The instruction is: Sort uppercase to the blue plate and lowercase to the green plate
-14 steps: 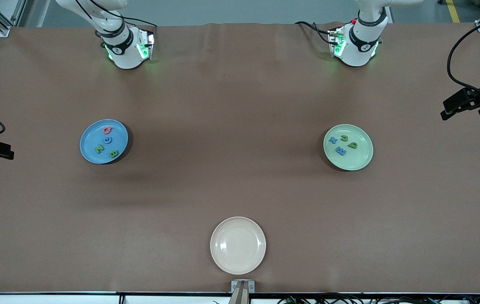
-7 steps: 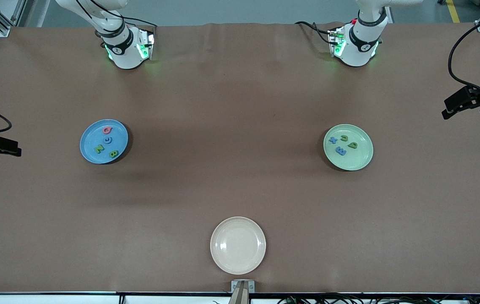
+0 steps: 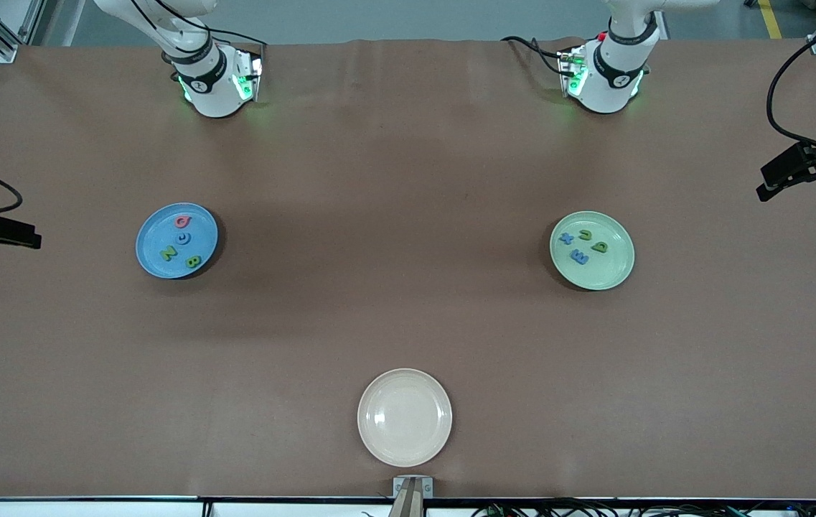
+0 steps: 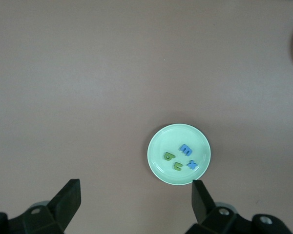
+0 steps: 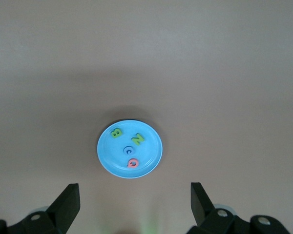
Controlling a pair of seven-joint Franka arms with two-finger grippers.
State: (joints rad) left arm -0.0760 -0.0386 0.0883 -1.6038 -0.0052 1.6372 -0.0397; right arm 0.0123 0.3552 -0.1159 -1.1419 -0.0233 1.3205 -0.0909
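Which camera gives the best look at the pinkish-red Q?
The right wrist view: it looks straight down on the blue plate, with the pinkish-red Q clear. The front view shows the Q smaller. The left wrist view does not show it.

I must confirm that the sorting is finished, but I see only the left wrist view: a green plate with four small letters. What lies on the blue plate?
Observer: The blue plate holds four capitals: pinkish-red Q, blue C, green N, green B.
Operator: Is any letter on another plate?
Observer: No letter shows on the cream-white plate, which lies nearest the front camera.
Operator: Where are the grippers?
Observer: The right gripper is open, up over the right arm's end of the table; the left gripper is open over the left arm's end.
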